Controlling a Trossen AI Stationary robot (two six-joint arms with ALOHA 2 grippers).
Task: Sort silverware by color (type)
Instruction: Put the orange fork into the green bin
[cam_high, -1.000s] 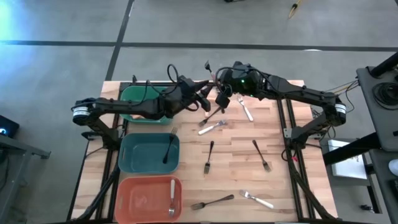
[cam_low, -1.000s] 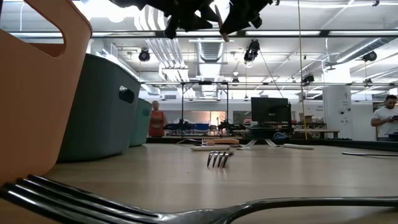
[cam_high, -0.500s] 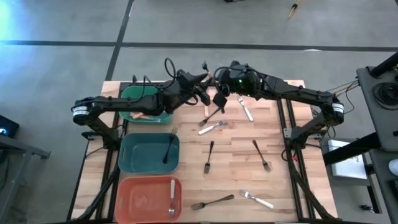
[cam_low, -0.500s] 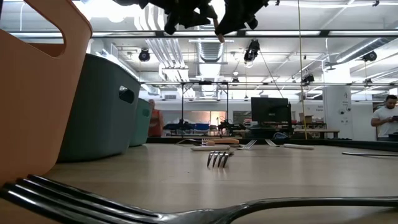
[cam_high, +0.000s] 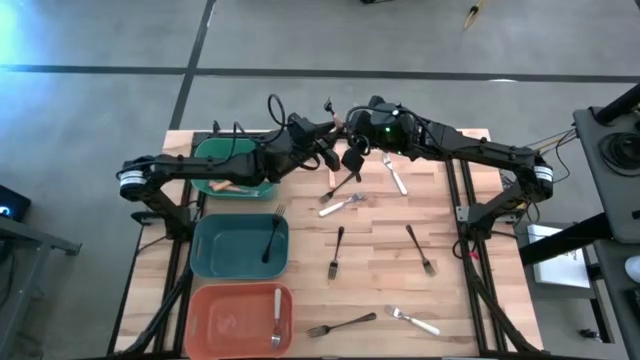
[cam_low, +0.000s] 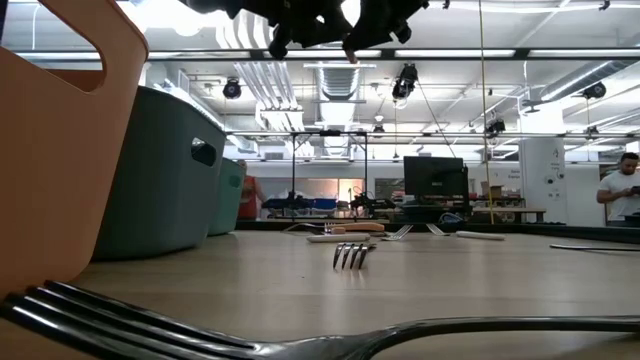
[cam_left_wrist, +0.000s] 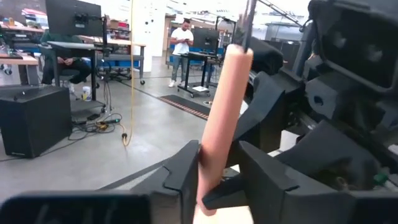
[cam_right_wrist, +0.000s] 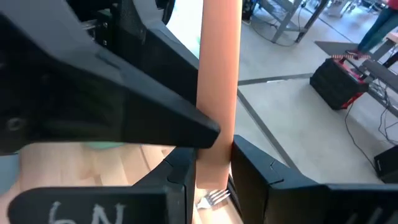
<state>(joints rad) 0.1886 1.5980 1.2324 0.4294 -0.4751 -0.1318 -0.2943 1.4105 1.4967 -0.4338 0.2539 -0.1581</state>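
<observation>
- The right claw (cam_right_wrist: 214, 155) is held above the far middle of the surface (cam_high: 380, 235), and its two fingers are pressed onto the handle of an orange-pink fork (cam_right_wrist: 217, 74), which is kept upright and clear of the wood.
- The left claw (cam_left_wrist: 217, 162) is brought nose to nose with it. The same handle is seen between its fingers, touching one of them; whether the other is pressed on cannot be told, so a firm grip is not claimed.
- The fork is judged to be mid hand-over, aloft just beside the green bin (cam_high: 205, 150), where something pink is already seen lying.
- The fork is judged to be light and stiff. The smooth round handle is likely to be slippery, so it is best gripped across its middle — not at the thin metal tines, where it could twist.
- A release by the right claw is best withheld until the left is clearly clamped; otherwise the fork could be dropped onto the forks below.
- One black fork is seen in the teal bin (cam_high: 210, 250) and one white-handled fork in the salmon bin (cam_high: 230, 310).
- Several black and white-handled forks — seven or so — are left scattered on the surface.
</observation>
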